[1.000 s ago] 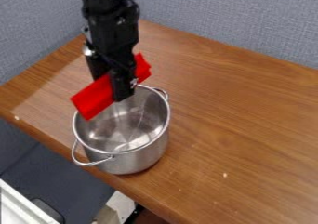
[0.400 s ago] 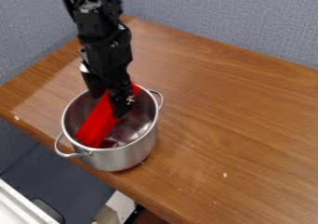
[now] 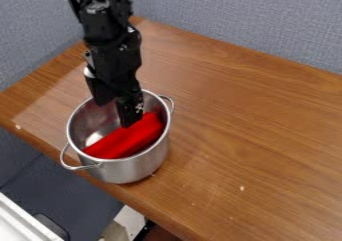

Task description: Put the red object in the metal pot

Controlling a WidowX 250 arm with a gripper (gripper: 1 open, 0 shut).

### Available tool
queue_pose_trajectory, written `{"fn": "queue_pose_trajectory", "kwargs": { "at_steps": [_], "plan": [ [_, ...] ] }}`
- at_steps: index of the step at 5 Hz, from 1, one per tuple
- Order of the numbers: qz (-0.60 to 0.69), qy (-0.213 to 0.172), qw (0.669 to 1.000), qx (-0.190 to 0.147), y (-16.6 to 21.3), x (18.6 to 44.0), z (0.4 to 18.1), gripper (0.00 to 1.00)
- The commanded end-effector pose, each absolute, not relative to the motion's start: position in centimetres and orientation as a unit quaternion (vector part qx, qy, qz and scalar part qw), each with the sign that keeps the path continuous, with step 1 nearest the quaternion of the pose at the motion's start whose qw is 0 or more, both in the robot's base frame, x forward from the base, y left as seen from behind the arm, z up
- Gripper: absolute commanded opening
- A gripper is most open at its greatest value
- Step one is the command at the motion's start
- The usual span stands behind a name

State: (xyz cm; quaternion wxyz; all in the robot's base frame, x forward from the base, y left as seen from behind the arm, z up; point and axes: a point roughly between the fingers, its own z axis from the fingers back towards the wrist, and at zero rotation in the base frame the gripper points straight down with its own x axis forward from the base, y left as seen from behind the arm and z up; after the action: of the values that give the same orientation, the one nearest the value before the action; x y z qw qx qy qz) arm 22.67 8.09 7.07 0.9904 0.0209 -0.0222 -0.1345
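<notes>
The metal pot (image 3: 140, 165) stands on the wooden table near its front left edge, shiny, with a loop handle on its left side. The red object (image 3: 126, 140) lies inside the pot, slanting from the lower left up toward the right rim. My black gripper (image 3: 127, 110) reaches down into the pot's opening, over the upper part of the red block. Its fingers stand slightly apart and the block rests free of them on the pot's bottom.
The brown wooden table (image 3: 254, 115) stretches to the right and back. A grey-blue wall (image 3: 254, 15) stands behind it. The table's front edge runs close to the pot, with the floor below.
The gripper carried the red block from above the rim down into the pot, then let it go. The block dropped from steeply tilted to lying flatter inside.
</notes>
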Motion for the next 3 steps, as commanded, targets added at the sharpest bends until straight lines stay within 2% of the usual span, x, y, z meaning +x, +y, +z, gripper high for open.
{"fn": "queue_pose_trajectory", "kwargs": {
  "at_steps": [1,3],
  "plan": [
    [-0.145,-0.036,0.988,0.034,7.85,22.8,8.11,1.0],
    [-0.152,-0.034,0.987,0.038,7.49,22.55,7.93,1.0]
  ]
}}
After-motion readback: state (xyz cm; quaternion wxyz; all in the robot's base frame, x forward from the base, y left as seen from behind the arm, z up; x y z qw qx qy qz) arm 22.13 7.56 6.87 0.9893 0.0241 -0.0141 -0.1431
